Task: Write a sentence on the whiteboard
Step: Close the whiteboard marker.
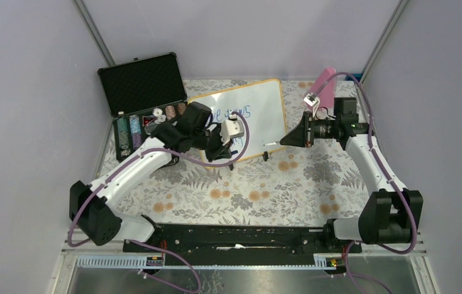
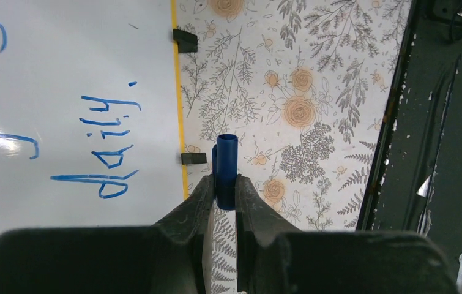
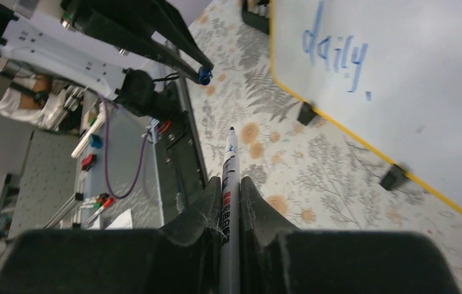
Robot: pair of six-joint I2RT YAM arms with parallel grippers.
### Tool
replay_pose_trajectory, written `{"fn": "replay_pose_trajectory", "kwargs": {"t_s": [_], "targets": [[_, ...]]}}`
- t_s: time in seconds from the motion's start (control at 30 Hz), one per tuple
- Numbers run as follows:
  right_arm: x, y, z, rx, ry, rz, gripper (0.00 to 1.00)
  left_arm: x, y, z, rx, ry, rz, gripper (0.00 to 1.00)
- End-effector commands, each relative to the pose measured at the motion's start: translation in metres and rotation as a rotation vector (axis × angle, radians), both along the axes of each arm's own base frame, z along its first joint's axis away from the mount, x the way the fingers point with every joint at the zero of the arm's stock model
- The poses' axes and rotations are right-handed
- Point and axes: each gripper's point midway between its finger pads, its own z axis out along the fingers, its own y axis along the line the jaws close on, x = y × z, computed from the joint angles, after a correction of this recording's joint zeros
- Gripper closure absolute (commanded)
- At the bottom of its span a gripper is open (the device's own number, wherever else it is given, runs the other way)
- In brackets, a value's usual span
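Note:
The whiteboard (image 1: 262,101), white with an orange-yellow rim, lies tilted at the back centre of the floral cloth. On it is the sentence (image 1: 232,114) in blue marker. The left wrist view shows the word "daily" (image 2: 107,147), and the right wrist view shows it too (image 3: 336,54). My left gripper (image 2: 223,184) hovers just off the board's near rim, shut on a blue marker cap (image 2: 226,160). My right gripper (image 3: 231,182), near the board's right corner, is shut on a white marker (image 3: 229,160). The marker's bare tip points toward the cap (image 3: 204,76).
An open black foam-lined case (image 1: 142,79) with poker chips (image 1: 131,130) stands at the back left, next to the board. A pink object (image 1: 324,79) leans at the back right. Two small black feet (image 2: 193,158) sit under the board's rim. A black rail (image 1: 234,236) runs along the near edge.

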Motion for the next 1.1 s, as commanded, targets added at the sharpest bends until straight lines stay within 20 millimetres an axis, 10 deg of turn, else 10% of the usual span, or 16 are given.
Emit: {"fn": "replay_pose_trajectory", "kwargs": {"t_s": [0.0,1.07], "targets": [[-0.039,0.029,0.026,0.082,-0.040,0.183,1.00,-0.019,0.009,0.013,-0.011,-0.043,-0.067,1.00],[-0.059,0.085,0.002,0.008,0.050,0.279,1.00,-0.045,-0.007,0.027,-0.120,0.058,-0.192,1.00]]}}
